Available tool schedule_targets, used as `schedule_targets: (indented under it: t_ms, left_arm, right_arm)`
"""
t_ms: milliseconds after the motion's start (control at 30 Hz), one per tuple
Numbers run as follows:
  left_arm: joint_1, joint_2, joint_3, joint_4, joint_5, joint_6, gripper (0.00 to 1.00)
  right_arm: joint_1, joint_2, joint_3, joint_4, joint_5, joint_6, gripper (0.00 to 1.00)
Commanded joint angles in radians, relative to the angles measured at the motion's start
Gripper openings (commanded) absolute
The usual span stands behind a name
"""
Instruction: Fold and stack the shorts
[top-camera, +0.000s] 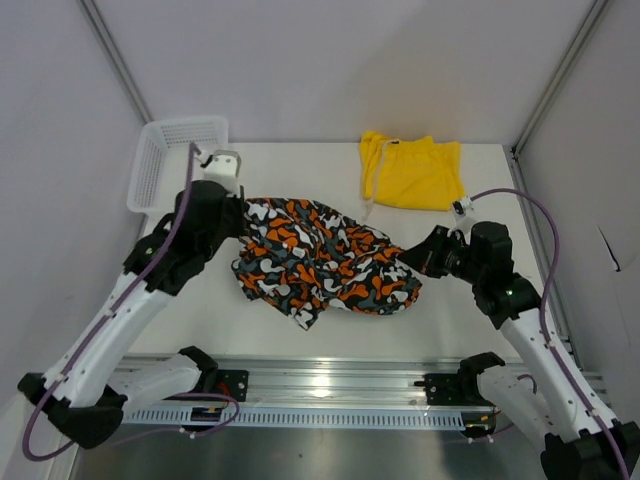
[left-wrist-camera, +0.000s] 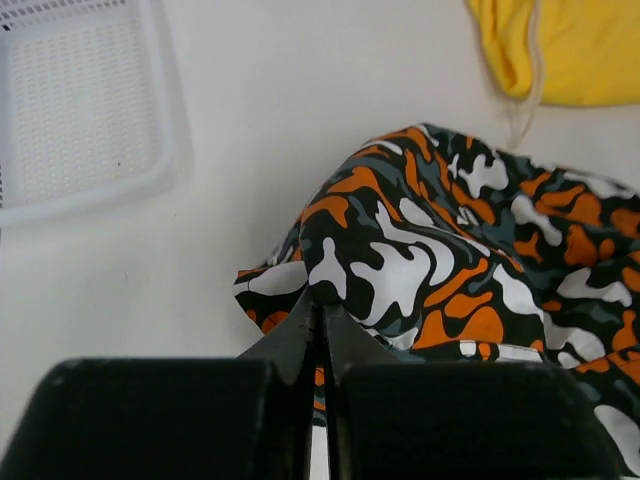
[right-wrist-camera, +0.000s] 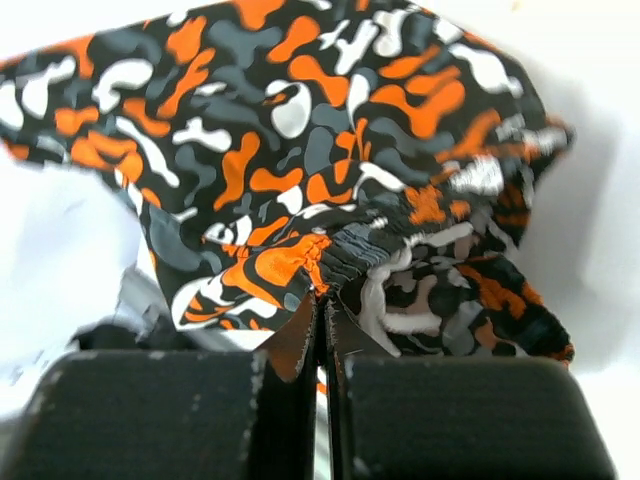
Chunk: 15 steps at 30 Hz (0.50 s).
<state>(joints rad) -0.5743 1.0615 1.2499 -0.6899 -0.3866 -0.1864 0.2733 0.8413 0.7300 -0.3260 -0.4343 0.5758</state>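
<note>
At the far left the basket (top-camera: 175, 150) sits on the back corner of the table (top-camera: 300, 330), out of the way of the work. Just right of it, the left gripper (left-wrist-camera: 322, 300) has its fingers pressed together on the left edge of the patterned shorts (top-camera: 320, 262) — a thin fold of cloth is pinched between them. The shorts lie mid-table, rumpled and bunched, spanning from one gripper to the other. Holding both ends like this looks meant to draw the cloth out straight before any fold. From above I cannot tell whether the middle is lifted or resting on the table. Behind and to the right, the yellow shorts (top-camera: 412, 172) lie flat near the back edge with the drawstring trailing forward. Neither arm touches them — they are likely the place for the stack. At the right, the right gripper (right-wrist-camera: 322, 295) is likewise clamped, on the gathered waistband at the patterned pair's right end.
</note>
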Motion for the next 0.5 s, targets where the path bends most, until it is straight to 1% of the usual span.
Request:
schedule_targets:
  t_ms: [0, 33, 67, 100, 133, 167, 200, 267, 300, 333, 367, 400, 433, 467]
  left_arm:
    - [0.007, -0.152, 0.090, 0.004, 0.012, -0.050, 0.00]
    - [0.007, -0.165, 0.109, 0.001, -0.007, -0.054, 0.00]
    - [0.007, -0.179, 0.130, 0.004, -0.024, -0.056, 0.00]
    - [0.007, -0.205, 0.175, 0.032, -0.070, -0.056, 0.00]
    - [0.007, -0.225, 0.181, 0.064, -0.096, -0.048, 0.00]
    - [0.007, -0.242, 0.184, 0.138, -0.118, -0.038, 0.00]
    - [0.007, -0.262, 0.198, 0.171, -0.164, -0.012, 0.00]
    - [0.007, -0.258, 0.232, 0.219, -0.204, 0.017, 0.00]
    - [0.007, -0.214, 0.246, 0.242, -0.213, 0.056, 0.00]
    - [0.007, -0.178, 0.311, 0.237, -0.219, 0.071, 0.00]
    - [0.007, -0.138, 0.325, 0.233, -0.221, 0.083, 0.00]
    - [0.008, -0.100, 0.336, 0.230, -0.219, 0.103, 0.00]
    - [0.011, -0.016, 0.333, 0.227, -0.177, 0.105, 0.00]
    - [0.019, 0.029, 0.332, 0.201, -0.147, 0.099, 0.00]
  right_arm:
    - [0.030, -0.080, 0.066, -0.123, -0.079, 0.006, 0.00]
    - [0.032, -0.084, 0.097, -0.148, -0.086, 0.001, 0.00]
    - [0.030, -0.084, 0.177, -0.175, -0.089, -0.008, 0.00]
    - [0.030, -0.079, 0.225, -0.198, -0.089, -0.017, 0.00]
    - [0.030, -0.061, 0.276, -0.243, -0.084, -0.034, 0.00]
    - [0.026, -0.045, 0.384, -0.263, -0.080, -0.040, 0.00]
    - [0.024, -0.030, 0.437, -0.286, -0.084, -0.047, 0.00]
    - [0.018, 0.030, 0.526, -0.292, -0.102, -0.050, 0.00]
    - [0.004, 0.053, 0.593, -0.300, -0.101, -0.045, 0.00]
    - [-0.008, 0.082, 0.614, -0.304, -0.100, -0.041, 0.00]
    - [-0.020, 0.144, 0.624, -0.308, -0.110, -0.039, 0.00]
    - [-0.054, 0.183, 0.617, -0.308, -0.127, -0.036, 0.00]
    - [-0.068, 0.218, 0.597, -0.295, -0.182, -0.022, 0.00]
    - [-0.080, 0.282, 0.562, -0.266, -0.208, -0.011, 0.00]
